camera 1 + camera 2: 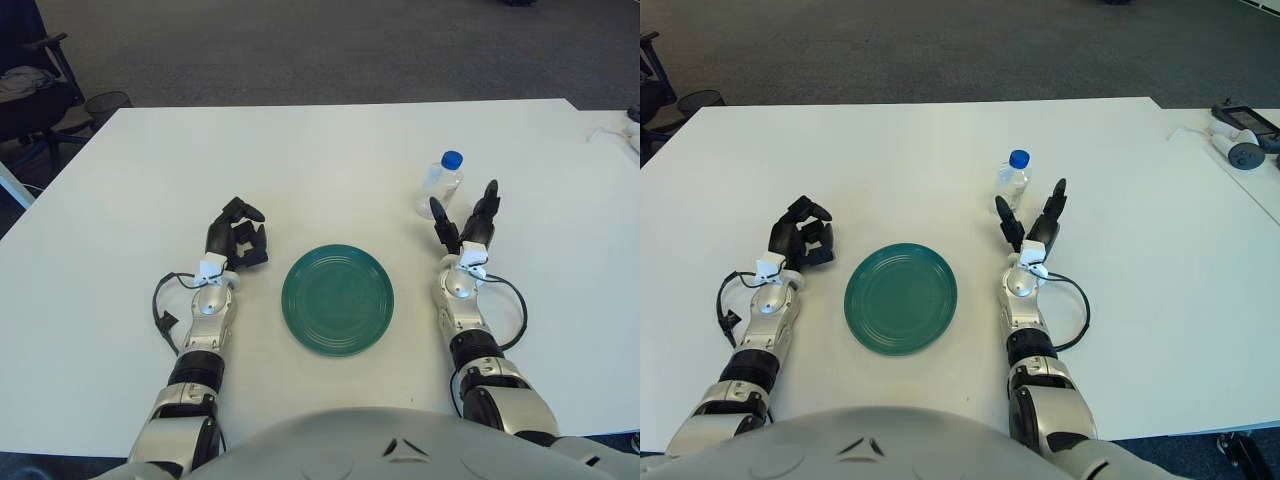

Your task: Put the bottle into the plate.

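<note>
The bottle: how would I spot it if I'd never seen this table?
Start at the white table and find the green plate near its front edge. Look beyond and to the right of it, just past the right hand with its spread fingers. The bottle stands upright there, small, clear and blue-capped.

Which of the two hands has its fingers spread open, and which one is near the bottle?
The right hand: its fingers are spread open just before the upright bottle, not yet grasping it. The left hand is curled, left of the green plate.
</note>
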### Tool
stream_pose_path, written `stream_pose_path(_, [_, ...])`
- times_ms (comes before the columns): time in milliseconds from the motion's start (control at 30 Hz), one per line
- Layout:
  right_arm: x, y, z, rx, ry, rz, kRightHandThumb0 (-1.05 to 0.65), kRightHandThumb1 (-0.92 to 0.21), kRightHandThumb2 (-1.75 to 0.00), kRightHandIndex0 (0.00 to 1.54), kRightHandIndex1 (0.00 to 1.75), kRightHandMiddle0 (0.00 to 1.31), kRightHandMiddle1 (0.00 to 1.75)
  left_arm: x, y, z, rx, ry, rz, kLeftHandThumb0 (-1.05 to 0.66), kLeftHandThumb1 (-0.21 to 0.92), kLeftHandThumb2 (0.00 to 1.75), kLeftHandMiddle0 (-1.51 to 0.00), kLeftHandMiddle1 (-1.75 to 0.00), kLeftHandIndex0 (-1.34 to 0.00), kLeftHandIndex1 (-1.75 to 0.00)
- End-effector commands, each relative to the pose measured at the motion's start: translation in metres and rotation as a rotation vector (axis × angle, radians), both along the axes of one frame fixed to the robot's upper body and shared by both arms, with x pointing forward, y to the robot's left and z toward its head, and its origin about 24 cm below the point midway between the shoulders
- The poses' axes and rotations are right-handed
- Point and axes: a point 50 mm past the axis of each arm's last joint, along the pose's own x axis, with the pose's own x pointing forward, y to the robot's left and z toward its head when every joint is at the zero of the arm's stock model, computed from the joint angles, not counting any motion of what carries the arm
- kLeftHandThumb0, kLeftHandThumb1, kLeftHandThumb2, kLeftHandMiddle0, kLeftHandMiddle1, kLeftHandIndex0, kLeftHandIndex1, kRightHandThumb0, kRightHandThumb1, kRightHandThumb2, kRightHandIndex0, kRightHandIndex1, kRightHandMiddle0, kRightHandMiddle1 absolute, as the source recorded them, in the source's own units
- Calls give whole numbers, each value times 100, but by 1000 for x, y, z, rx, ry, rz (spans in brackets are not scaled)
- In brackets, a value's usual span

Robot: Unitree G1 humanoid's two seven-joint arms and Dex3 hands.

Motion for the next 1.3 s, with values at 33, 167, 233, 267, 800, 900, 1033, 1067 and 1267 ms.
stream_pose_path(33, [-29,-7,-39,43,194,-67,-90,-92,-18,0,0,0,0,-22,2,-27,4,153,29,-47,31,132,-113,-175,-61,-175])
stream_pose_path(167, [-30,-8,-39,40,194,-84,-90,-92,-20,0,0,0,0,-22,3,-27,14,162,38,-47,31,132,-114,-175,-61,-175])
stream_pose_path(233, [-30,-9,-39,36,193,-87,-90,-92,-21,0,0,0,0,-22,3,-27,13,167,43,-47,31,132,-114,-175,-61,-175])
stream_pose_path(267, [-30,-9,-39,34,193,-87,-90,-92,-22,0,0,0,0,-23,3,-27,12,169,45,-47,31,132,-114,-175,-61,-175])
stream_pose_path(800, [-30,-5,-41,20,201,-49,-87,-92,-21,0,0,0,0,-22,4,-27,-7,165,51,-47,31,131,-113,-175,-61,-175])
stream_pose_path(900, [-29,-3,-41,16,204,-27,-86,-92,-20,0,0,0,0,-22,3,-27,-11,166,53,-47,31,131,-113,-175,-61,-175])
stream_pose_path(1033, [-29,-2,-41,17,209,-8,-86,-92,-19,0,0,0,0,-22,3,-27,-10,162,54,-47,32,131,-112,-175,-61,-175])
stream_pose_path(1067, [-29,-1,-42,18,211,-4,-86,-91,-18,0,0,0,0,-22,3,-27,-8,161,53,-47,32,131,-112,-175,-61,-175])
stream_pose_path(1267, [-27,5,-41,15,221,18,-87,-91,-17,0,0,0,0,-22,4,-27,1,172,61,-47,32,131,-113,-175,-60,-175])
